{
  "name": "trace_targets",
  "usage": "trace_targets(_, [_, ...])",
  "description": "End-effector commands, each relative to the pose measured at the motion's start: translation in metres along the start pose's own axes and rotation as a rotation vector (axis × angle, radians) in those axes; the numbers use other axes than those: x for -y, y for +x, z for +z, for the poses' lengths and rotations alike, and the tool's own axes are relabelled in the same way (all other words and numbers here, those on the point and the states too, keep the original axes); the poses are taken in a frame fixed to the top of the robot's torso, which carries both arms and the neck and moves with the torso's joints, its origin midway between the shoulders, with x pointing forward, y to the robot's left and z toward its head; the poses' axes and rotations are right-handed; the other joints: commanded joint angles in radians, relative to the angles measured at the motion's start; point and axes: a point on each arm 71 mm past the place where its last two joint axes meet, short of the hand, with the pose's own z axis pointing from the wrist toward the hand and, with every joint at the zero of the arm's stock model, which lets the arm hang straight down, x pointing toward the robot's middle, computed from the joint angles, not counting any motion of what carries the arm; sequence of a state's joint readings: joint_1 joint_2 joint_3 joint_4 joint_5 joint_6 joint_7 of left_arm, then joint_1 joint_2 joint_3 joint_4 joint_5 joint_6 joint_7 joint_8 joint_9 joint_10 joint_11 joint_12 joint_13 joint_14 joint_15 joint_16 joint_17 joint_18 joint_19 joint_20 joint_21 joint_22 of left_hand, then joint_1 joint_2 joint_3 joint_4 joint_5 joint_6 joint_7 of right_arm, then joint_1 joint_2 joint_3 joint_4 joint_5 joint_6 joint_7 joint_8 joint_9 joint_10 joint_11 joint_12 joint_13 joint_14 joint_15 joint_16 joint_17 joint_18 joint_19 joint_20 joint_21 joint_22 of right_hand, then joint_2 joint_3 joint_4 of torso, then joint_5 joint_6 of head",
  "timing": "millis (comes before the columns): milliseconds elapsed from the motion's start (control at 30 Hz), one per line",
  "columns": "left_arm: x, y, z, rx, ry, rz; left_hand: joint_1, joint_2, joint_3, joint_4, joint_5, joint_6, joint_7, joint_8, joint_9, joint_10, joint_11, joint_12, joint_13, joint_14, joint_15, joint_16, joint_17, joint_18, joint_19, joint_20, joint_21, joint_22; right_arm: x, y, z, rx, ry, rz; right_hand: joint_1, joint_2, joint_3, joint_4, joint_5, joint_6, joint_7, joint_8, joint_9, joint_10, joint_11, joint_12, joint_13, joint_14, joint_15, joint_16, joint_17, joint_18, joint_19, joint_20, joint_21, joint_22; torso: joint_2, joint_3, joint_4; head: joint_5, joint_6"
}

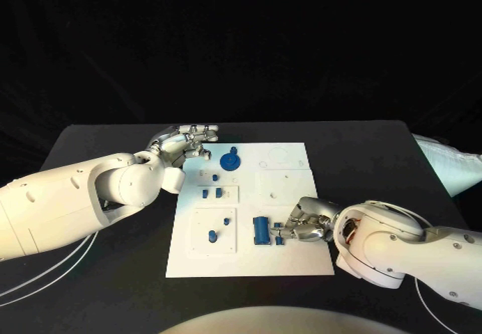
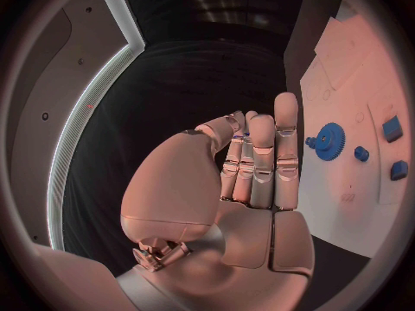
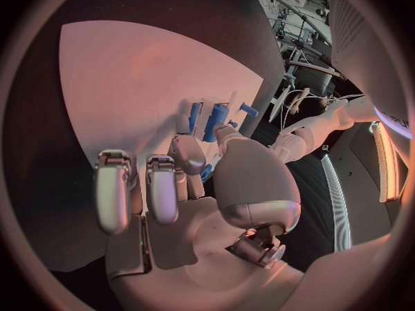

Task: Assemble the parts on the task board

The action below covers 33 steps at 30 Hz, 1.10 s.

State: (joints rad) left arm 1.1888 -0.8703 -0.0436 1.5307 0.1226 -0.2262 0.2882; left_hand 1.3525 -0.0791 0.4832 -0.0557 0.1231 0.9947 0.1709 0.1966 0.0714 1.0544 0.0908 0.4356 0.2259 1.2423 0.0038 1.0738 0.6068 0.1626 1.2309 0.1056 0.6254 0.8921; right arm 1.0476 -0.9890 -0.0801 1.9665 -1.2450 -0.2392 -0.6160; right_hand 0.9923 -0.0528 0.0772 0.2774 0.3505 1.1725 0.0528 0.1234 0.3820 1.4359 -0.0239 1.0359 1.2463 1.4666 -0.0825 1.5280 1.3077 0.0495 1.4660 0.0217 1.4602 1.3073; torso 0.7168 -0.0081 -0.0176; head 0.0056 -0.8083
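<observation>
The white task board (image 1: pixel 291 261) lies mid-table. On it are a blue gear (image 1: pixel 231 161), small blue parts (image 1: pixel 212 191) in a recess, two more (image 1: pixel 213 234) lower down, and a blue cylinder (image 1: pixel 261 229) on its side. My left hand (image 1: pixel 187 143) hovers at the board's far left corner, fingers straight and together (image 2: pixel 259 166), holding nothing; the gear (image 2: pixel 328 142) lies just beyond its fingertips. My right hand (image 1: pixel 307 221) hovers over the board beside the cylinder (image 3: pixel 214 121). Its thumb and a curled finger (image 3: pixel 190 155) are closed, holding nothing; a small blue part (image 3: pixel 206 173) lies on the board just beyond its fingertips (image 1: pixel 279 240).
The black table (image 1: pixel 111 139) surrounds the board, with bare room at the back and on both sides. Empty recesses (image 1: pixel 281 186) mark the board's right half. White cables (image 1: pixel 40 278) trail off the near left. A white cloth-like shape (image 1: pixel 447 167) lies at the right edge.
</observation>
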Motion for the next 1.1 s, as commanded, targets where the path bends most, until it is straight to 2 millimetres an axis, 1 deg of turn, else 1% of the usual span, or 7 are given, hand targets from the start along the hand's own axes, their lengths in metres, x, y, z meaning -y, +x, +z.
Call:
trace_targets(33, [0.000, 0.003, 0.000, -0.024, 0.005, -0.001, 0.011, 0.002, -0.001, -0.006, 0.002, -0.005, 0.001, 0.005, -0.001, -0.006, -0.002, 0.002, 0.001, -0.006, 0.002, 0.005, -0.001, 0.016, -0.009, 0.000, -0.004, 0.001, 0.000, -0.001, -0.002, 0.012, -0.020, -0.017, 0.007, 0.000, -0.005, 0.001, -0.004, 0.003, 0.000, 0.003, 0.001, 0.008, 0.001, 0.001, 0.001, 0.091, -0.006, 0.004, 0.197, -0.010, 0.038, -0.003, 0.003, 0.089, 0.000, 0.0003, -0.0007, 0.000, 0.000])
trace_targets(500, [0.000, 0.003, 0.001, -0.024, 0.006, -0.001, 0.010, 0.002, -0.001, -0.006, 0.003, -0.005, 0.002, 0.005, -0.001, -0.006, -0.002, 0.002, 0.001, -0.006, 0.002, 0.005, -0.002, 0.016, -0.009, 0.000, -0.004, 0.000, 0.007, -0.011, -0.001, 0.080, -0.090, 0.064, 0.169, 0.005, -0.032, -0.094, -0.017, -0.031, 0.014, -0.016, 0.001, -0.017, 0.012, -0.035, -0.014, 0.084, 0.001, -0.016, 0.167, -0.001, 0.020, 0.001, -0.024, 0.049, -0.002, -0.0003, -0.0010, -0.004, 0.008])
trace_targets(633, [0.000, 0.002, 0.002, -0.023, 0.012, -0.001, -0.010, -0.002, -0.008, 0.004, 0.001, -0.011, 0.004, 0.008, -0.001, -0.014, 0.002, 0.008, 0.001, -0.014, 0.006, 0.000, -0.015, 0.017, -0.017, 0.002, -0.020, -0.009, 0.011, -0.028, 0.003, 0.116, -0.180, 0.222, 0.223, 0.008, -0.035, -0.121, -0.002, -0.079, 0.035, -0.043, -0.010, -0.089, 0.028, -0.198, -0.107, 0.067, 0.016, -0.061, 0.101, 0.016, -0.015, 0.013, -0.078, -0.027, -0.010, -0.0001, -0.0026, -0.005, 0.015])
trace_targets(800, [-0.001, 0.000, 0.004, -0.013, 0.024, -0.002, -0.062, -0.019, -0.042, 0.036, 0.000, -0.028, 0.010, 0.011, -0.003, -0.049, 0.011, -0.004, -0.011, -0.093, 0.022, -0.067, -0.102, 0.016, -0.059, 0.014, -0.062, -0.030, 0.021, -0.064, 0.013, 0.170, -0.273, 0.475, 0.296, 0.021, -0.021, -0.161, -0.058, -0.121, 0.054, -0.059, -0.026, -0.188, 0.043, -0.427, -0.252, 0.039, 0.028, -0.141, -0.003, 0.039, -0.067, 0.025, -0.166, -0.141, -0.029, -0.0015, -0.0077, -0.010, 0.033])
trace_targets(900, [-0.002, -0.002, 0.005, -0.002, 0.034, -0.003, -0.079, -0.029, -0.072, 0.054, -0.005, -0.053, 0.006, 0.008, -0.005, -0.077, 0.021, -0.038, -0.039, -0.202, 0.037, -0.182, -0.163, 0.015, -0.158, 0.030, -0.151, -0.079, 0.029, -0.089, 0.021, 0.220, -0.312, 0.623, 0.335, 0.031, -0.004, -0.179, -0.092, -0.151, 0.067, -0.059, -0.042, -0.255, 0.056, -0.561, -0.354, -0.023, 0.037, -0.310, -0.199, 0.079, -0.162, 0.034, -0.331, -0.346, -0.050, -0.0051, -0.0121, -0.016, 0.048])
trace_targets(1000, [-0.003, -0.006, 0.008, 0.018, 0.046, -0.004, -0.054, -0.017, -0.110, 0.060, -0.009, -0.068, 0.005, 0.002, -0.005, -0.065, 0.026, -0.082, -0.087, -0.198, 0.054, -0.365, -0.265, 0.025, -0.217, 0.055, -0.268, -0.174, 0.037, -0.109, 0.033, 0.264, -0.332, 0.750, 0.369, 0.032, 0.024, -0.192, -0.122, -0.171, 0.084, -0.059, -0.062, -0.292, 0.073, -0.692, -0.493, -0.147, 0.055, -0.684, -0.564, 0.135, -0.314, 0.050, -0.652, -0.693, -0.066, -0.0080, -0.0170, -0.018, 0.073])
trace_targets(1100, [-0.004, -0.011, 0.011, 0.055, 0.064, -0.008, -0.049, -0.015, -0.122, 0.068, -0.013, -0.066, 0.009, -0.006, -0.006, -0.060, 0.039, -0.114, -0.115, -0.260, 0.077, -0.503, -0.320, 0.013, -0.284, 0.075, -0.348, -0.235, 0.043, -0.125, 0.048, 0.295, -0.356, 0.856, 0.395, 0.031, 0.065, -0.197, -0.142, -0.192, 0.108, -0.060, -0.088, -0.333, 0.104, -0.823, -0.641, -0.230, 0.084, -0.908, -0.700, 0.133, -0.364, 0.075, -0.802, -0.792, -0.088, -0.0123, -0.0236, -0.018, 0.099])
